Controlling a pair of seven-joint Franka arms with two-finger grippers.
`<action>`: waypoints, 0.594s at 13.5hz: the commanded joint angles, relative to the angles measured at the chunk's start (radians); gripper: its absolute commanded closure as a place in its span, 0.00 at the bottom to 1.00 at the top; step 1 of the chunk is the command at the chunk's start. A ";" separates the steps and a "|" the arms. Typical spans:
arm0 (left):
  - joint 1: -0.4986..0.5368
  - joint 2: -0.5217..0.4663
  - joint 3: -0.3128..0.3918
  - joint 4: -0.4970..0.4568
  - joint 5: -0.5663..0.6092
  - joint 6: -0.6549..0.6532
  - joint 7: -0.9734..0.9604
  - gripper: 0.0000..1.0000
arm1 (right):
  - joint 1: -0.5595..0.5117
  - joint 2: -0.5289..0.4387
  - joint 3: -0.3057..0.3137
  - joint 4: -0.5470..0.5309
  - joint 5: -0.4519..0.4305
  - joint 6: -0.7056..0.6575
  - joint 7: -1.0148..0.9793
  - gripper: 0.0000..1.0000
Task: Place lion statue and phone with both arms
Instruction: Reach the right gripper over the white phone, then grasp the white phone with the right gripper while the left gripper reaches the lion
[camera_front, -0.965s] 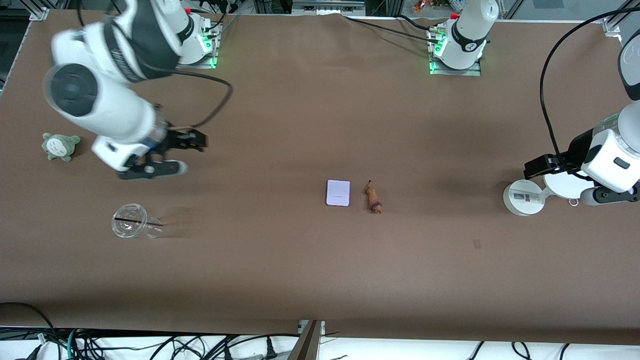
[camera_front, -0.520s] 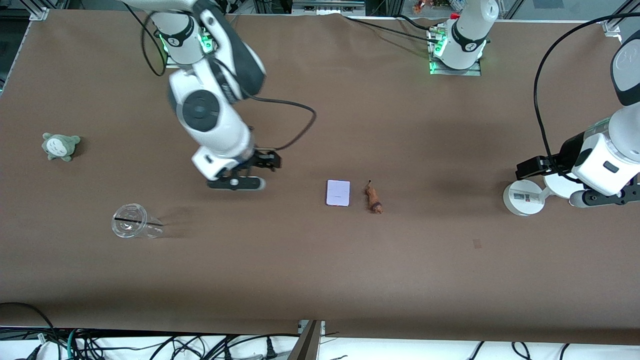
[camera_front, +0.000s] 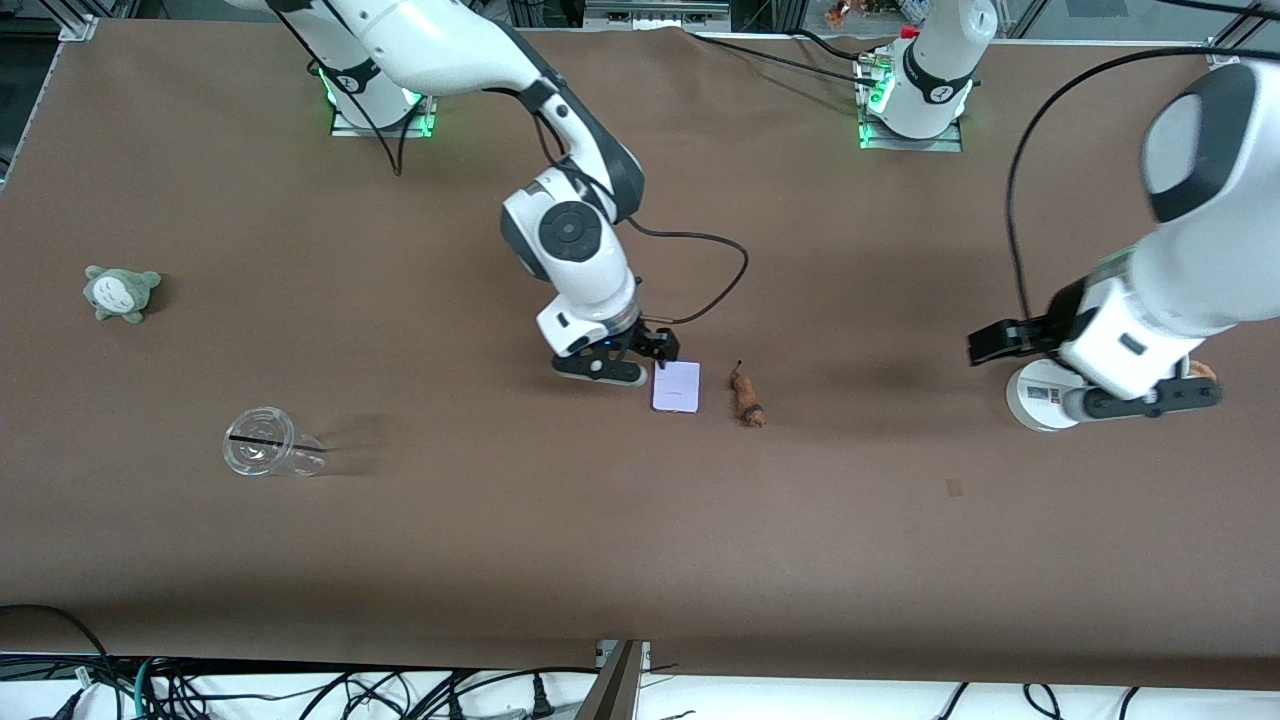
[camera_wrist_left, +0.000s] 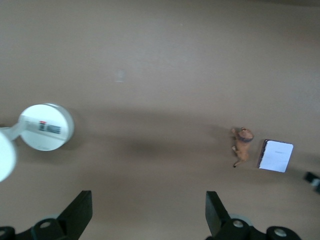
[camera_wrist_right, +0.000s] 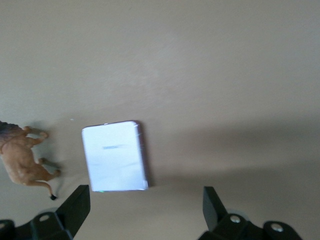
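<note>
The right gripper (camera_front: 622, 366) hangs just beside the phone (camera_front: 676, 386), at the edge toward the right arm's end of the table. Its two fingers are spread wide and hold nothing. To do this step well, it should slide over until the phone sits between the fingers, come straight down, and pinch the phone by its long edges. The phone is thin and flat on the table (camera_front: 640, 540), so the fingers need to go very low or they may slip off.

The left gripper (camera_front: 1140, 397) is over the white round stand (camera_front: 1040, 395), well apart from the lion statue (camera_front: 747, 396). Its fingers are wide open and empty too.

The phone is a small, pale slab with round corners. The lion statue is tiny and orange-brown, with a dark mane and a thin tail. It lies on its side just beside the phone, near the middle of the table.
</note>
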 joint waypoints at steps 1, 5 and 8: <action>-0.045 0.030 0.007 -0.055 -0.022 0.099 -0.028 0.00 | 0.061 0.100 -0.022 0.111 0.002 0.018 0.099 0.00; -0.088 0.044 0.007 -0.174 -0.022 0.277 -0.078 0.00 | 0.098 0.145 -0.047 0.137 -0.060 0.018 0.130 0.00; -0.100 0.080 0.006 -0.224 -0.022 0.388 -0.078 0.00 | 0.107 0.199 -0.060 0.204 -0.072 0.013 0.172 0.00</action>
